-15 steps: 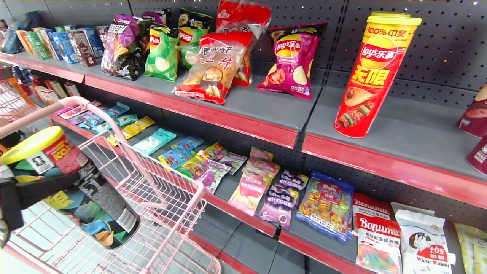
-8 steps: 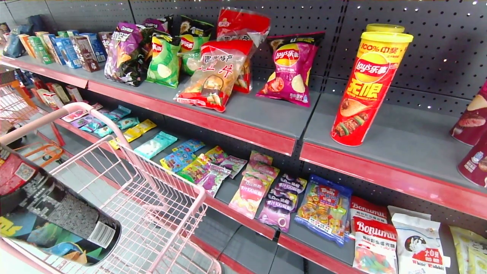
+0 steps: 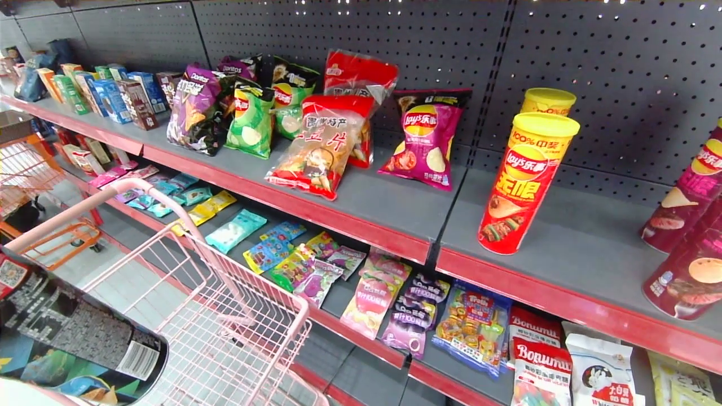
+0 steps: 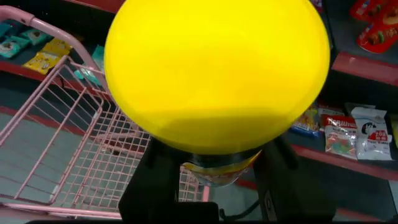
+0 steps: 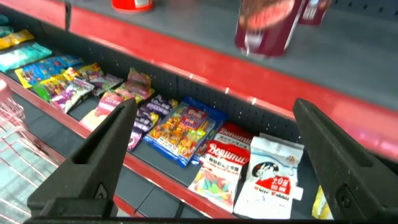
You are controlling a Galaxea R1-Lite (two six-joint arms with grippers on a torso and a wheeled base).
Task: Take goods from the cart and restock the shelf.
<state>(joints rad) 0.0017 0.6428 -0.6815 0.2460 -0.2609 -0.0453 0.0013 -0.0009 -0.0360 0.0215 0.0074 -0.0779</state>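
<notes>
At the near left, the left claw (image 4: 214, 186) clamps a black can (image 3: 73, 344) with a yellow lid (image 4: 217, 68), tilted beside the pink cart's (image 3: 248, 269) near-left side. Right of the cart stands the shelf (image 3: 395, 203), with chip bags (image 3: 423, 138) and a red can (image 3: 522, 180) on its upper board. The right claw (image 5: 217, 162) gapes wide, empty, before the lower board's candy packs (image 5: 183, 127).

A shop: shelf (image 3: 395, 203) lined with snack bags (image 3: 423, 135), pink cart (image 3: 248, 267) alongside.

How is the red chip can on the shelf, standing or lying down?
Standing up: the red can sits on its base on the shelf, yellow lid on top.
</notes>
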